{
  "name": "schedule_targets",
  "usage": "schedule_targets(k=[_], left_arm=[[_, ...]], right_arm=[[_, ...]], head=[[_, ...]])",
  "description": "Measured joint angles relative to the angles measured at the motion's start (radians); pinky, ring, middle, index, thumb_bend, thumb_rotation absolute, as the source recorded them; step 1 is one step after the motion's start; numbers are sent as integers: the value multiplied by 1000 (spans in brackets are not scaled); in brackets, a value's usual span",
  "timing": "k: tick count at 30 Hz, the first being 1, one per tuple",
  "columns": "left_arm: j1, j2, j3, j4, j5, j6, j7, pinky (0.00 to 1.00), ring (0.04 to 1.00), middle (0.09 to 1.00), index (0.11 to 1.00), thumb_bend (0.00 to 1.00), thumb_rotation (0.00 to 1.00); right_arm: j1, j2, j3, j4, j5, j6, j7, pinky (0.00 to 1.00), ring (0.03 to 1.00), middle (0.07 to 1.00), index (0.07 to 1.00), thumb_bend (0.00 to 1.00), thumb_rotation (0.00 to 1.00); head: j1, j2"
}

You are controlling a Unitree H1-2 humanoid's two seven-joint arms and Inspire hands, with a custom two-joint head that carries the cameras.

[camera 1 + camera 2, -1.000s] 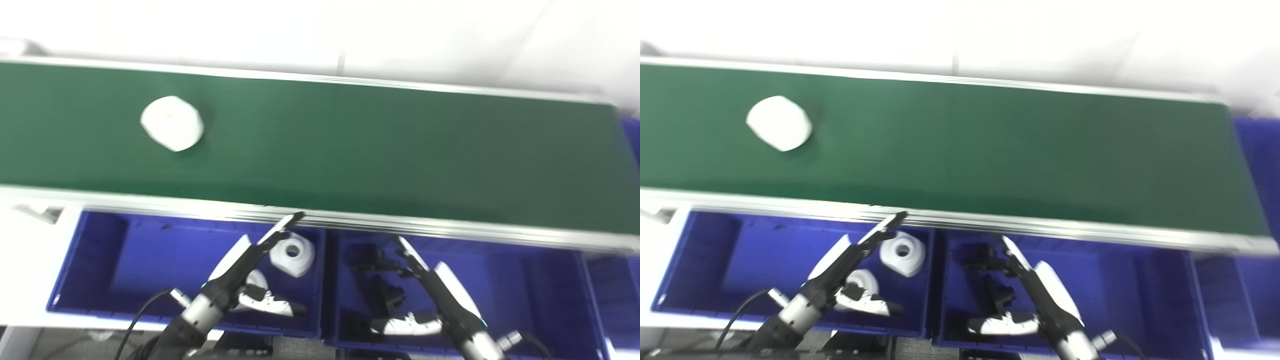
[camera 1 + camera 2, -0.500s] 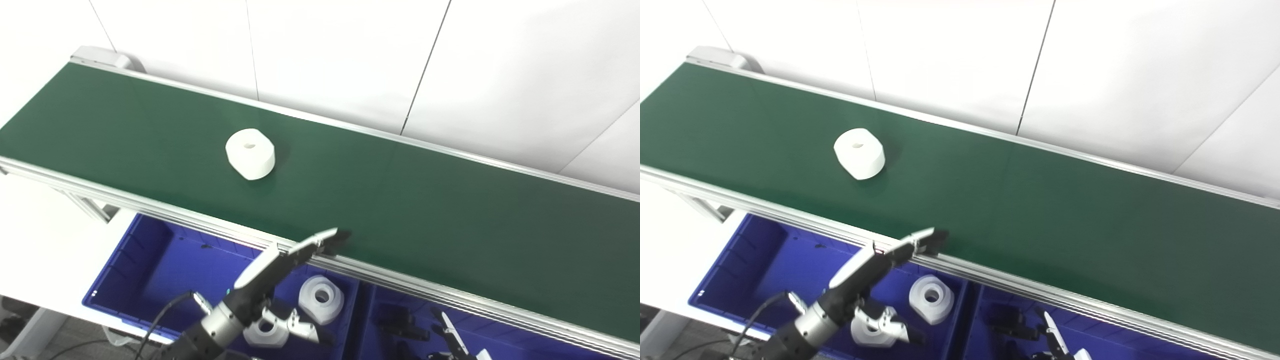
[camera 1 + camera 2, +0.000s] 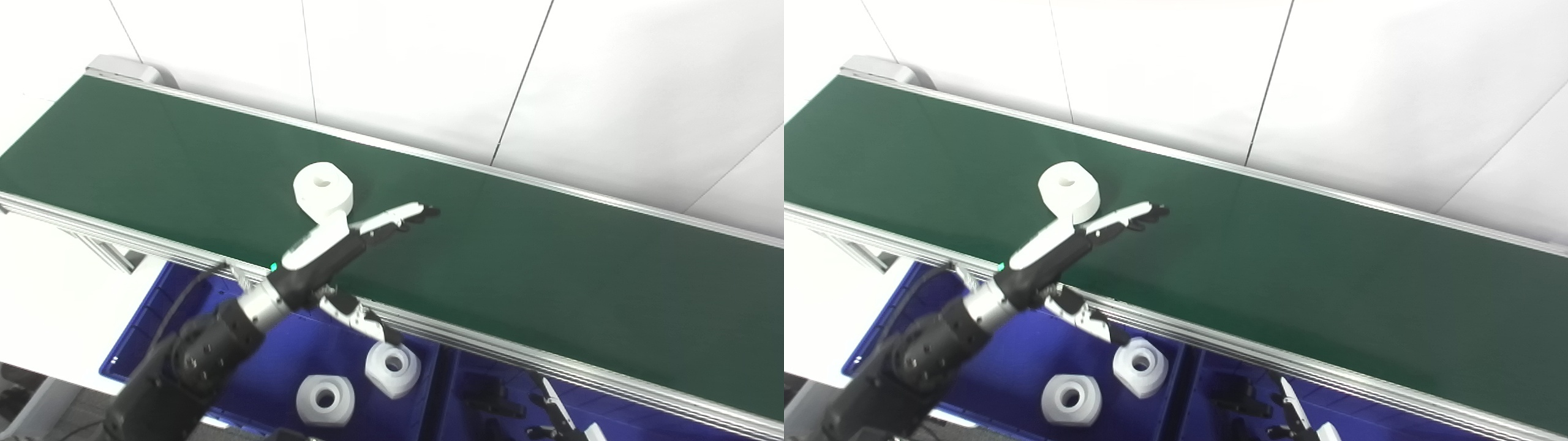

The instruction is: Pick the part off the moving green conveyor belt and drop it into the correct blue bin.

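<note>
My left hand [image 3: 343, 242] reaches over the green conveyor belt [image 3: 551, 269], fingers [image 3: 398, 215] spread and holding nothing, just at the five o'clock side of the white part [image 3: 323, 191]. It looks rigid, light and smooth, so I'd pinch across its flat sides. My right hand [image 3: 1295, 422] barely shows; its grip I cannot tell.

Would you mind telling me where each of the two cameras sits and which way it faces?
Left eye view: on the head, looking down and forward at the belt; the left hand reaches beside the white part, and the right hand barely shows at the bottom edge.
Right eye view: beside it, a little to the right, facing the same way; it shows the same arm and hands.
Shared: the belt, the part, the left bin holding two white parts, and the wall.
</note>
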Motion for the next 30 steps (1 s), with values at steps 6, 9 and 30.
schedule_targets(k=[6, 9, 30], left_arm=[[-102, 29, 36, -1, 2, 97, -63, 835, 921, 959, 932, 712, 24], [-153, 41, 57, -3, 6, 156, -96, 820, 922, 965, 935, 731, 33], [-388, 139, -73, 232, 477, 161, -147, 922, 953, 966, 927, 847, 40]], right_arm=[[-8, 1, 0, 20, -4, -15, -1, 720, 936, 993, 1000, 898, 241], [-10, 1, 0, 21, -10, -32, -3, 742, 928, 985, 1000, 892, 246], [-23, 15, 0, 48, -28, -44, -5, 681, 907, 974, 1000, 880, 200]], head=[[0, 2], [5, 0], [6, -17]])
